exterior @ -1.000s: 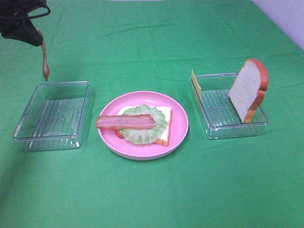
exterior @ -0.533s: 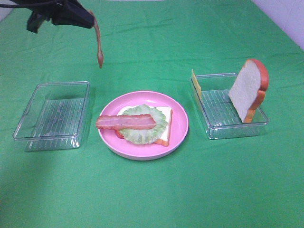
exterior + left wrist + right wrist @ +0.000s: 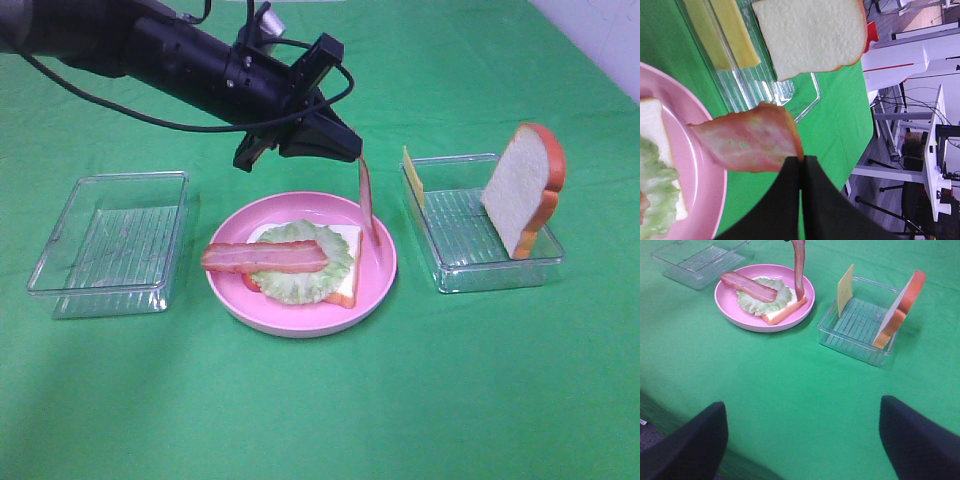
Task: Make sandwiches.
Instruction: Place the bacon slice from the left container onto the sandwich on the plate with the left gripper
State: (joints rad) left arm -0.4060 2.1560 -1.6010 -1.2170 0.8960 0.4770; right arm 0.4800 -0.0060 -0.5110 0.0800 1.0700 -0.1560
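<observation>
- I'm holding the left gripper [image 3: 350,153] pinched shut on the top end of the second bacon strip [image 3: 367,200]. The strip is dangling straight down, with its lower end over the pink plate [image 3: 385,285], close to the rim.
- It's looking light and floppy, rubbery toy stuff, so I'm expecting it to swing and fold. Gripping it by the end seems right for draping it flat.
- The half-built sandwich [image 3: 300,262] is sitting on the plate: bread, lettuce, one bacon strip across.
- One side is feeling tight. The right tray [image 3: 450,275], with the upright cheese [image 3: 412,177] and the leaning bread slice [image 3: 522,185], is just beside the plate.
- The right gripper [image 3: 802,415] is hanging wide apart and empty over bare green cloth [image 3: 320,420], well clear.
</observation>
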